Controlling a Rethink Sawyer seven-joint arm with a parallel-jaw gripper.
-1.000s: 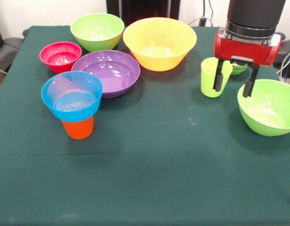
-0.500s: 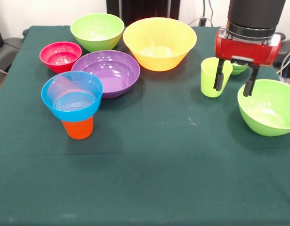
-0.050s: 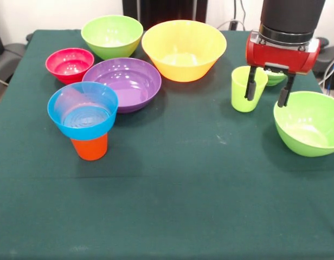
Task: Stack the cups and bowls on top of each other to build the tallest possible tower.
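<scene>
On the green cloth, round blue plastic bowl (image 3: 83, 111) nested atop orange plastic cup (image 3: 89, 147), my gripper (image 3: 266, 91) fingers spread wide beside empty lime green tumbler (image 3: 246, 89).

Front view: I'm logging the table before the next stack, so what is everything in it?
Orange cup: 1, near left, under the blue bowl.
Blue bowl: 1, on the orange cup.
Purple bowl: 1, behind the blue bowl.
Magenta bowl: 1, far left.
Yellow bowl: 1, far centre.
Green bowls: 3; far left, right edge, small one behind the gripper.
Green cup: 1, right.
Table: dark green cloth.
Gripper: red and black, open, beside the green cup.
</scene>
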